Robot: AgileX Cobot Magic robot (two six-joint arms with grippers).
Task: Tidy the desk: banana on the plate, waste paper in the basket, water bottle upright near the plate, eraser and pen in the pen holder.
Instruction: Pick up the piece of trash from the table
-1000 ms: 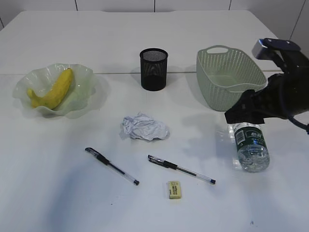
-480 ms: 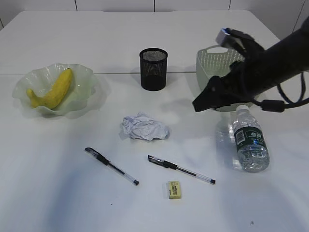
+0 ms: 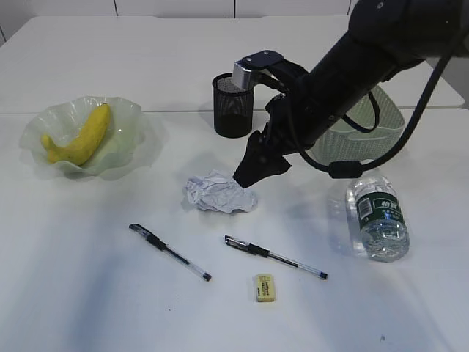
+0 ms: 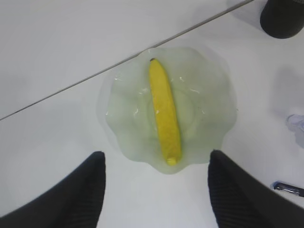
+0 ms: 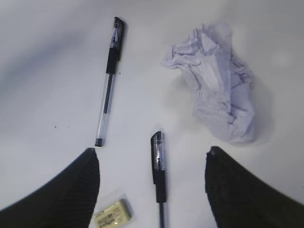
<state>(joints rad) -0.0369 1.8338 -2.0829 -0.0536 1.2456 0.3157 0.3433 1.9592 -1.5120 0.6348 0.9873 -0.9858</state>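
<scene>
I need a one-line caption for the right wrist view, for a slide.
Open right gripper above the white table, with crumpled white paper, two clear black-capped pens and a yellow eraser.

The black right arm's gripper (image 3: 253, 170) swings from the frame's right edge to centre, above the crumpled white paper ball (image 3: 218, 193).

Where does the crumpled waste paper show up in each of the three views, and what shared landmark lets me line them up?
Exterior view: crumpled waste paper lies at table centre, just below the right gripper.
Left wrist view: only a sliver of it at the right edge.
Right wrist view: upper right, ahead of the open jaws.
Shared landmark: the pen left of the paper shows in the exterior and right wrist views; its tip enters the left wrist view.
</scene>
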